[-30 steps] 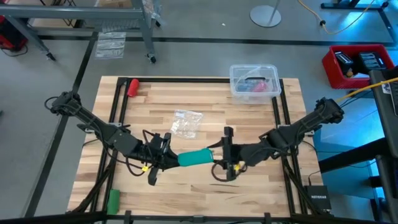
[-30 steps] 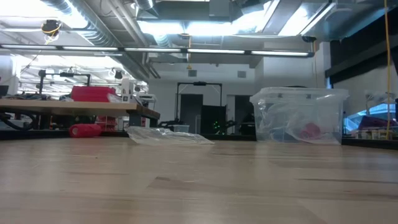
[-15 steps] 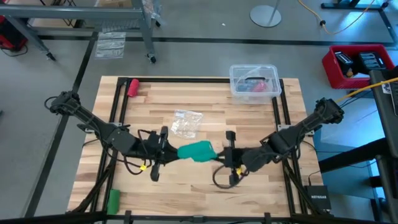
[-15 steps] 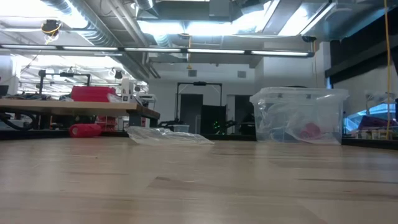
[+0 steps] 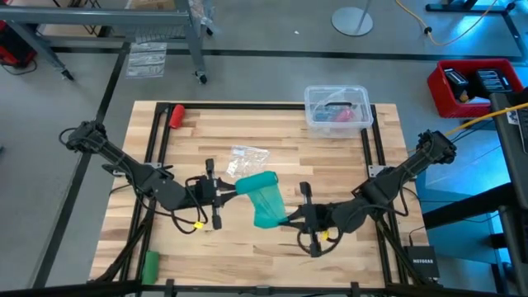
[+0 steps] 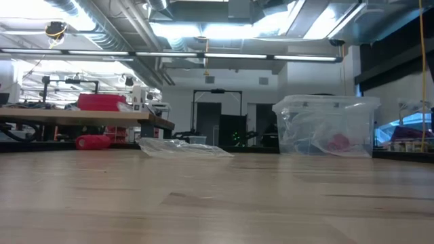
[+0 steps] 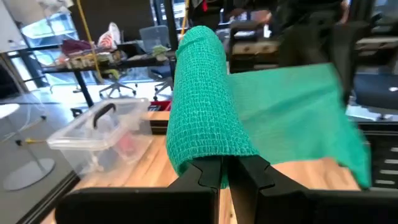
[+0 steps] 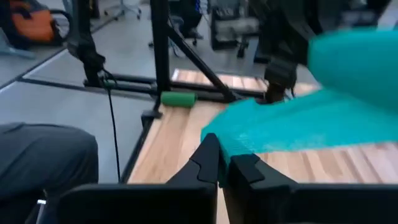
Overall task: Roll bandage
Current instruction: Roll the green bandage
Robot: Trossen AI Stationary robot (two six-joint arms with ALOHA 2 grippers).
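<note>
Bandage (image 5: 262,196) hangs between both grippers above the table's (image 5: 272,124) middle. Left gripper (image 7: 225,169) is clamped on the rolled end; right gripper (image 8: 222,163) pinches the loose tail's edge, apparently drawn out to keep the strip taut for winding. Nearby plastic wrapper (image 5: 247,162) and clear bin (image 5: 336,108) lie apart.
</note>
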